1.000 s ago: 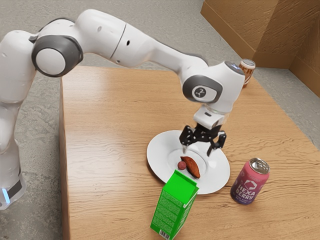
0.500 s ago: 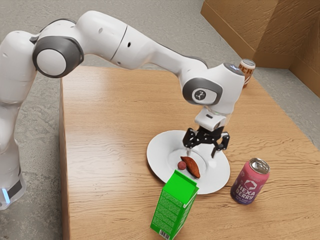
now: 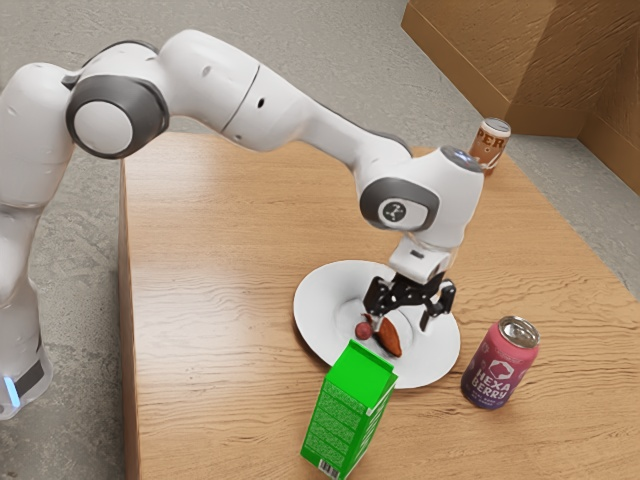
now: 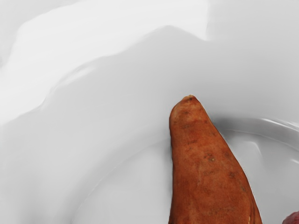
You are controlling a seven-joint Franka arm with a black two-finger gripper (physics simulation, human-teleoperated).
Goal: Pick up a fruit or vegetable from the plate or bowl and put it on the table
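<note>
My gripper point(image 3: 402, 322) is low over the plate point(image 3: 316, 335) in the exterior view, its fingers spread apart and open. Just beneath it, an orange-brown sweet potato point(image 3: 390, 340) lies on the plate, its upper end partly covered by the gripper. A small reddish round fruit point(image 3: 362, 331) rests beside the sweet potato. In the wrist view the sweet potato point(image 4: 205, 172) reaches up from the lower edge, over the white plate point(image 4: 117, 116), and a bit of the reddish fruit point(image 4: 293, 219) shows at the corner.
A green carton point(image 3: 348, 410) stands close against the plate's near side in the exterior view. The pink and purple can point(image 3: 500, 362) is on the exterior view's right of the plate. Another can point(image 3: 489, 146) stands at the table's far edge, and bare wood point(image 3: 220, 260) lies on the left.
My hand first shifted slightly toward the exterior view's right, then came down closer to the sweet potato. The plate, carton and cans have stayed where they were.
</note>
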